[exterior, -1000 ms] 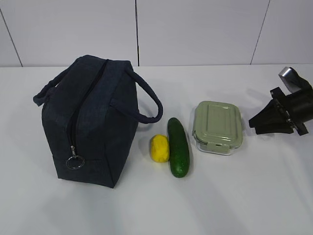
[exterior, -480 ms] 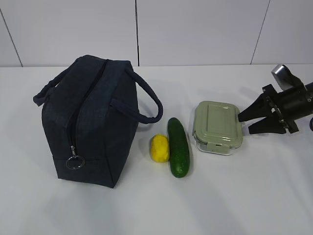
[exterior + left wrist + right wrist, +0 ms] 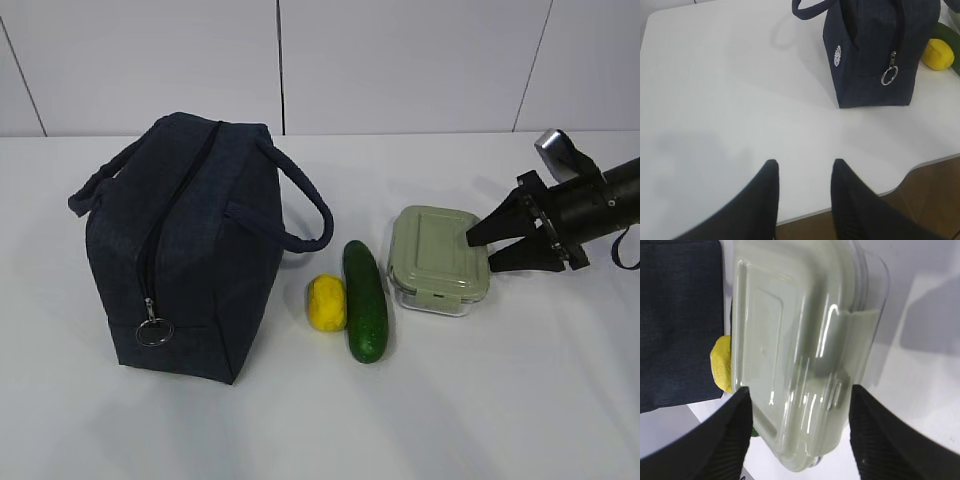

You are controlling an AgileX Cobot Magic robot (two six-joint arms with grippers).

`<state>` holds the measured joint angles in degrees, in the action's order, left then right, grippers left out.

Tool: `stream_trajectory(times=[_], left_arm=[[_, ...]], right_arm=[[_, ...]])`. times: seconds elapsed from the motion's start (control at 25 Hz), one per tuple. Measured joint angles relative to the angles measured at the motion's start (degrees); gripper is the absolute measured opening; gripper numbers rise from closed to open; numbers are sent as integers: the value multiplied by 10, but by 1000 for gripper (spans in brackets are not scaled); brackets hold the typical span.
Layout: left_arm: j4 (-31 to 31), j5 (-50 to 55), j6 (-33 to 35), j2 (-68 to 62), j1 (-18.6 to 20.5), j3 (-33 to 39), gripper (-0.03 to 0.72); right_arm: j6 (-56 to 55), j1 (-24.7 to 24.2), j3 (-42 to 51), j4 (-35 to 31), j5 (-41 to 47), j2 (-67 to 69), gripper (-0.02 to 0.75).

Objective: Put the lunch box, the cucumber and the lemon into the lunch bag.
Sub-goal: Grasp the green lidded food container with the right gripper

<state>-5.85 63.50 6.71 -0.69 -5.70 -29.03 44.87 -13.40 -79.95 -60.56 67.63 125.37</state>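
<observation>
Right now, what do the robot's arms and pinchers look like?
The right gripper is black, with two jaws that taper to points like wedges. They sit on a flat black crossbar at the end of a round black arm. A small silver-grey block rides on top, and a dark cable loops beside the arm. The left gripper shows only two matte black tapering jaws with rounded tips.

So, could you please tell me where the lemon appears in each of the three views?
Exterior view: the lemon lies at lower centre, between the lunch bag and the cucumber.
Left wrist view: at the upper right edge, just right of the bag.
Right wrist view: a yellow sliver at mid left, beside the lunch box.
Shared landmark: the navy bag.
</observation>
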Motion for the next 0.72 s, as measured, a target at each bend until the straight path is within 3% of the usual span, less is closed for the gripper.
stream_trajectory(times=[0.72], left_arm=[[-2, 0, 0, 0, 0, 0, 239]], right_arm=[[6, 3, 0, -19, -1, 21, 463]])
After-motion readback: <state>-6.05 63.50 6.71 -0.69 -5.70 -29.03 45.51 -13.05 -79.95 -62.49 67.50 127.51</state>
